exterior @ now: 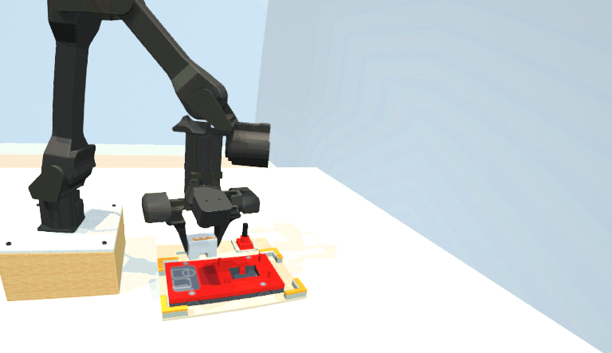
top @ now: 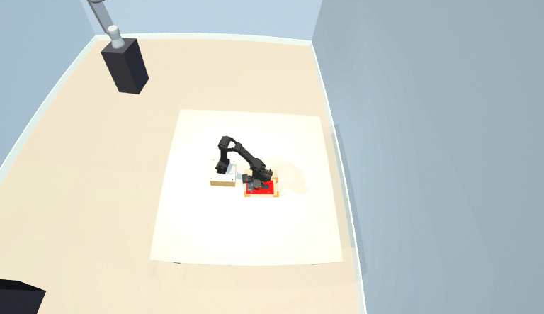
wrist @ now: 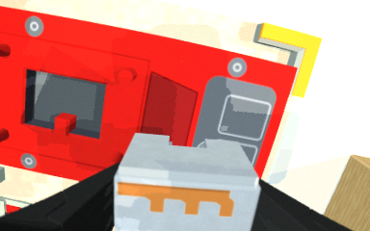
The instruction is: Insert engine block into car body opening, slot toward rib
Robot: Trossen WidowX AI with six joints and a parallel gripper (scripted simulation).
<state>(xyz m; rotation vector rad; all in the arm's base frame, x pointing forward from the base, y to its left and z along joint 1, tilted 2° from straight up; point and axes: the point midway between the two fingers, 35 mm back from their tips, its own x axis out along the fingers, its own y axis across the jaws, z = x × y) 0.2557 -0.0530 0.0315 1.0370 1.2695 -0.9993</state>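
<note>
The engine block [exterior: 202,246] [wrist: 185,180] is light grey with an orange pattern and a notch in its lower side. My gripper [exterior: 202,249] [wrist: 184,178] is shut on it, one black finger at each end. The block is held slightly above the rear left part of the red car body [top: 262,191] [exterior: 229,290] [wrist: 178,48], near the grey panel [exterior: 182,279] [wrist: 243,113]. The opening [exterior: 250,276] [wrist: 67,96] is dark and empty, with a small red rib [exterior: 242,269] [wrist: 66,123] at its rear edge. The block hides part of the panel in the wrist view.
The car body lies on a pale board [exterior: 239,303] between yellow corner brackets [exterior: 295,291] [wrist: 313,58]. Red pegs stand around the opening. A red piece with a black stem [exterior: 244,243] stands behind the body. My wooden base box [top: 222,183] [exterior: 63,276] [wrist: 352,192] is to the left in the top and exterior views.
</note>
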